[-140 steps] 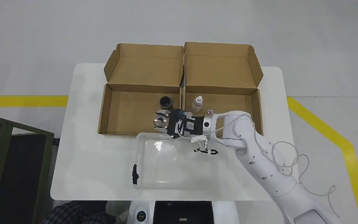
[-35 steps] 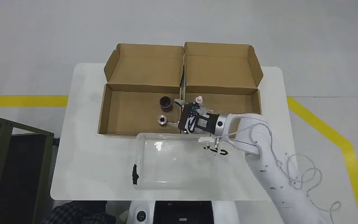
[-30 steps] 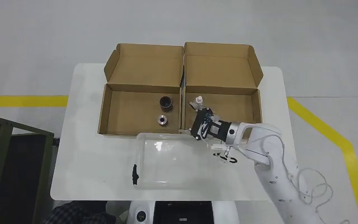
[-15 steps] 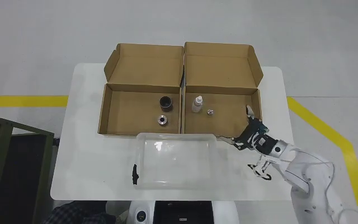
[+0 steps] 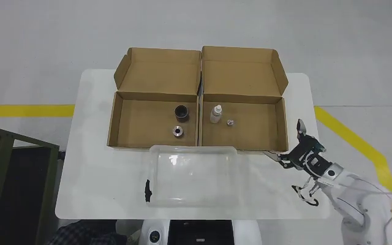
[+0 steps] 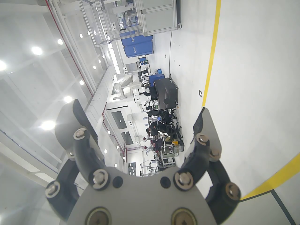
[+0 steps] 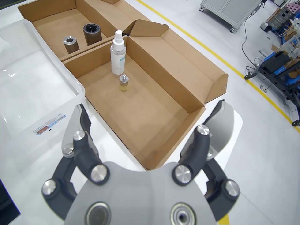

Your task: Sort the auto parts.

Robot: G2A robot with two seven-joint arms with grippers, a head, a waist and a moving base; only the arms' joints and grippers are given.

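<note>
Two open cardboard boxes stand side by side at the back. The left box (image 5: 131, 122) holds a dark cylinder (image 5: 182, 111) (image 7: 92, 33) and a smaller metal cylinder (image 5: 177, 130) (image 7: 70, 44). The right box (image 5: 257, 125) (image 7: 150, 118) holds a white spray bottle (image 5: 215, 113) (image 7: 118, 54) and a small capped bottle (image 5: 230, 122) (image 7: 123, 83). My right gripper (image 5: 285, 140) (image 7: 150, 108) hangs open and empty by the right box's near right corner. My left gripper (image 6: 140, 108) is open and empty, facing the hall away from the table.
A clear plastic bin (image 5: 160, 184) (image 7: 54, 54) sits in front of the boxes, with a label on its side. A small black part (image 5: 147, 190) lies on the white table (image 5: 92, 159) at the bin's left edge. Yellow floor lines run past the table.
The right gripper let go of the metal cylinder in the left box, then drew back rightward across the right box to the table's right edge.
</note>
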